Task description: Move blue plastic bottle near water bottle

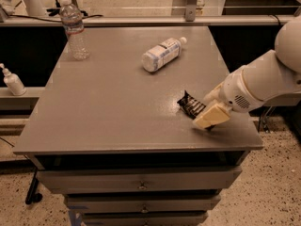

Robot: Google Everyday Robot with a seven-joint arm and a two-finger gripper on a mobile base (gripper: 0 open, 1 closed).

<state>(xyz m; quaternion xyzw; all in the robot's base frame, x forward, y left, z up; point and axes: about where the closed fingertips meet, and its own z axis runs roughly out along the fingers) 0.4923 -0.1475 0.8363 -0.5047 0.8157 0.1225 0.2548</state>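
The blue plastic bottle (161, 54) lies on its side near the middle back of the grey table (108, 102), its white cap pointing to the back right. The water bottle (74, 28), tall, clear and ribbed with a white cap, stands upright at the table's back left corner. My gripper (211, 116) hangs over the table's front right area, its open fingers astride a black snack wrapper (190, 105). It is far from both bottles, in front of and to the right of the blue one. It holds nothing that I can see.
A small white pump bottle (12, 80) stands on a lower shelf to the left of the table. A rail and posts run behind the table's back edge. Drawers sit under the tabletop. My white arm (263, 79) reaches in from the right.
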